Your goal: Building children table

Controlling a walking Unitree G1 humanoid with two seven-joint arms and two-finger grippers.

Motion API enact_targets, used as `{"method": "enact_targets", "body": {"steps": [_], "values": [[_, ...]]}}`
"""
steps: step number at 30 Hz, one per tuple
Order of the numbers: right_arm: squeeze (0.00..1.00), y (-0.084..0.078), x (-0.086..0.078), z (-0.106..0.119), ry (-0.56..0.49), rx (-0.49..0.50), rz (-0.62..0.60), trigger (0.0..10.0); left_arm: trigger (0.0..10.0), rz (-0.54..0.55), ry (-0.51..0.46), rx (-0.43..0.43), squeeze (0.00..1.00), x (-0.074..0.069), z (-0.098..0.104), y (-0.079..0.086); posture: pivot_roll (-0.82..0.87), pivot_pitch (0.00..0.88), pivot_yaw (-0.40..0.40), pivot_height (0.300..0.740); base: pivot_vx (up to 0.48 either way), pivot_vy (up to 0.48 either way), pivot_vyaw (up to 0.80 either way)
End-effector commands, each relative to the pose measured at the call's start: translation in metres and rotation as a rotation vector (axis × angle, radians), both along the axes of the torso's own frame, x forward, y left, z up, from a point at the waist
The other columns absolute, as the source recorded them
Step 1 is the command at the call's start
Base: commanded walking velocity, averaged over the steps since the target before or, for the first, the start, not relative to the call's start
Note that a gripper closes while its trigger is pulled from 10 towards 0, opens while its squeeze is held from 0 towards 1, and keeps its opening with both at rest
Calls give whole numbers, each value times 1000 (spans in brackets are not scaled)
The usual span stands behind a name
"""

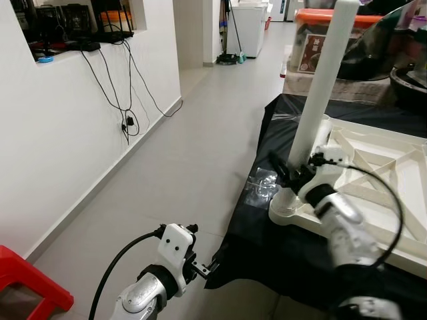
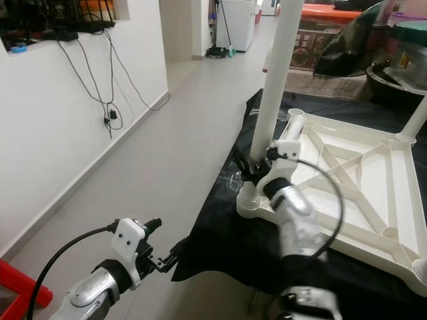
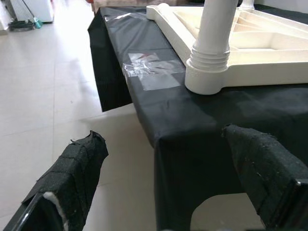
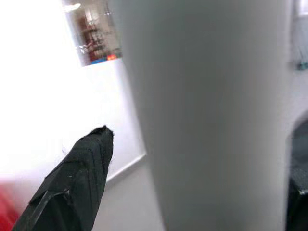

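Meanwhile the right claw (image 1: 288, 175) pinches the upright table leg (image 1: 323, 87); left claw (image 3: 168, 187) spread.

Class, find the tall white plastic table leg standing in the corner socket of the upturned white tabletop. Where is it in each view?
Left eye view: tall white plastic table leg, upper right of centre.
Right eye view: upper centre.
Left wrist view: top, right of centre.
Right wrist view: close up, between the right gripper fingers.
Shared landmark: the ribbed corner socket, seen in the eye views and left wrist view.
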State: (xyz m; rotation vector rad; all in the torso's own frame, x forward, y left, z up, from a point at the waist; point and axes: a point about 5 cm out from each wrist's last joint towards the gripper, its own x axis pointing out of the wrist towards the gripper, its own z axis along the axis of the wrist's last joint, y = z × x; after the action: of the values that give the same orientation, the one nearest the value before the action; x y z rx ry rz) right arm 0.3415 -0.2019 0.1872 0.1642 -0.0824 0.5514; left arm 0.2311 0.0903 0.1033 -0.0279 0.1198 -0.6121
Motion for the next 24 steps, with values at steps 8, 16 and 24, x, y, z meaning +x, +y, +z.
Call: {"method": "enact_targets", "body": {"steps": [8,16,24], "values": [[0,28,0,1,69,-97,538,10000,10000,0,17,11,0,-1,-5,1,102,0,-21,740,0,0,0],[0,37,4,11,52,-94,674,10000,10000,1,19,8,0,-2,-5,0,102,0,-19,740,0,0,0],[0,40,1,7,54,-125,769,0,10000,-3,22,8,0,-2,-6,0,104,0,-22,740,0,0,0]]}}
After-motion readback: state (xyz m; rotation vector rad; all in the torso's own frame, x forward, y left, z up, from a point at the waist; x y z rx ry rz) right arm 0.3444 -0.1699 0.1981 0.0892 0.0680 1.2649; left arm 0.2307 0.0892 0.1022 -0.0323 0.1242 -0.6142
